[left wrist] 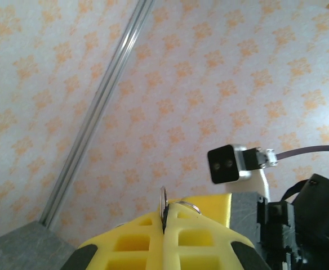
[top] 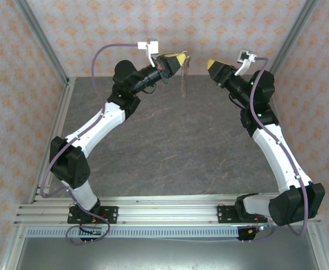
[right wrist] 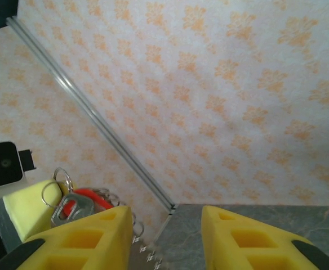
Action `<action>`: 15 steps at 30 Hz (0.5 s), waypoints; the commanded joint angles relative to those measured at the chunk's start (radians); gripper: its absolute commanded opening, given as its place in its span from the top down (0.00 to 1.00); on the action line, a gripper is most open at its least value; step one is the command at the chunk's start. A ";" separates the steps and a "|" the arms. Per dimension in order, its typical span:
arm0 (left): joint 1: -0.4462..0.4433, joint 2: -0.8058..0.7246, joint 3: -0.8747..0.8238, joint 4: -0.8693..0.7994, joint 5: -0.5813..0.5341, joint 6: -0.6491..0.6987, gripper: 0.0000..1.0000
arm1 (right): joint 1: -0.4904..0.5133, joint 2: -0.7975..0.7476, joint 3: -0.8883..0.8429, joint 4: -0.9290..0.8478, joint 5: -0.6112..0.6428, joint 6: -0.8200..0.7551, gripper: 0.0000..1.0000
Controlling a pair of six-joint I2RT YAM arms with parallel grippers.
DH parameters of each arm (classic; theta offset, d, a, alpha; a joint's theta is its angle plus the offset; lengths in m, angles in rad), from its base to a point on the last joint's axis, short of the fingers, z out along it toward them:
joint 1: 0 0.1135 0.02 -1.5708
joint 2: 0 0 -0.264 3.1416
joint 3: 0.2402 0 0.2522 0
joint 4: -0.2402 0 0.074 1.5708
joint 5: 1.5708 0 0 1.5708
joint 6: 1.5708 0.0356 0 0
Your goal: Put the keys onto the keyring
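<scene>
High above the back of the table, my left gripper is shut on the keyring, whose beaded chain hangs straight down from it. In the left wrist view the yellow fingers press together on a thin metal ring, the keyring's edge. My right gripper faces it from the right, a short gap away. Its jaws stand open with nothing between them. Seen from the right wrist, the keys, a small red piece with a silver part, hang beside the keyring's loops at the left gripper's tip.
Patterned walls close in the back and both sides. An aluminium rail runs up each back corner. The dark grey tabletop lies well below both grippers. The right arm's wrist camera shows close by in the left wrist view.
</scene>
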 commanded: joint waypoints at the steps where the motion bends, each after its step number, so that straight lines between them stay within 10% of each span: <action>1: 0.003 -0.021 0.001 0.122 0.045 -0.025 1.00 | -0.009 0.000 0.013 0.103 -0.119 0.020 0.62; 15: -0.007 0.051 0.053 0.198 0.137 -0.158 1.00 | -0.006 0.040 0.058 0.134 -0.357 0.044 0.61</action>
